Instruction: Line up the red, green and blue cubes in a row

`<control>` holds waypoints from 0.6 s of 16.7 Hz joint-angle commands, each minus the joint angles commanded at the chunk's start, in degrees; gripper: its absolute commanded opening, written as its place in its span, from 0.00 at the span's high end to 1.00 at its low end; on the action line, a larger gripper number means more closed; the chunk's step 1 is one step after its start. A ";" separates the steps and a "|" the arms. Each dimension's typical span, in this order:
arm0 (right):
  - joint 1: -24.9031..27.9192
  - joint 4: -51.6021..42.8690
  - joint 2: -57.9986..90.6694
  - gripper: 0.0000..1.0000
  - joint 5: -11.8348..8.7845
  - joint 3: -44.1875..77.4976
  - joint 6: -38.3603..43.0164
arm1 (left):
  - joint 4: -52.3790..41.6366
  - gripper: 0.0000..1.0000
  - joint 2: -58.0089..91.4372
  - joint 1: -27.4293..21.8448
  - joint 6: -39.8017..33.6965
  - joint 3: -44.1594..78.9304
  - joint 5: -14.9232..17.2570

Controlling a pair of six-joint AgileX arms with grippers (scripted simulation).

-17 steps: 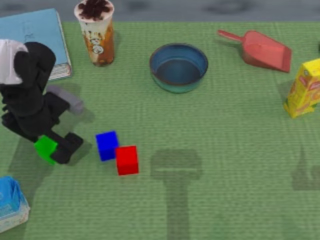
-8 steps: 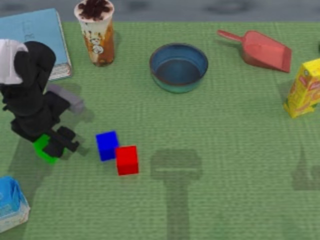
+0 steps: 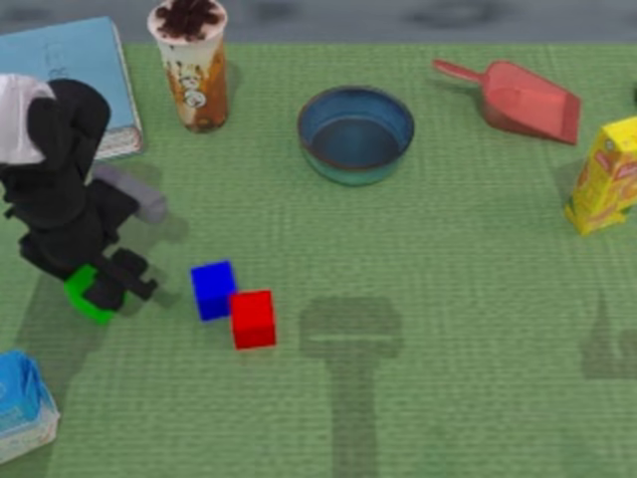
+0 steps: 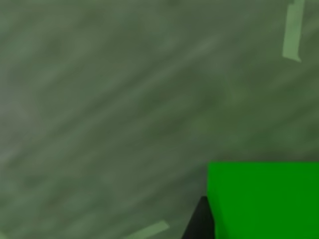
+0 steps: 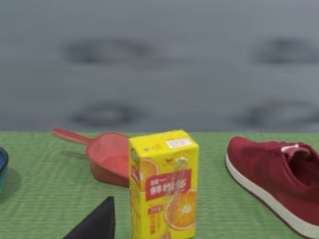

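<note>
Left gripper, left of frame: apparently clamped on green cube (mostly hidden); blue cube touches red cube.

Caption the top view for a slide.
Left gripper shut on the green cube, left of the touching blue cube and red cube.

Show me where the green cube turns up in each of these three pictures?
Top view: green cube near the table's left side, partly hidden under the left gripper, left of the blue cube.
Left wrist view: green cube fills the lower right corner.
Right wrist view: not in it.
Shared landmark: the green mat, seen in all three views.
</note>
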 joint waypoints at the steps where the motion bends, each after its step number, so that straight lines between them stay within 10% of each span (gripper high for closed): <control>1: 0.00 0.00 0.00 0.00 0.00 0.00 0.00 | -1.36 1.00 -0.49 0.06 0.03 0.78 0.04; 10: 0.00 0.00 0.00 0.00 0.00 0.00 0.00 | -13.72 1.00 -6.11 1.01 -0.21 7.59 -0.10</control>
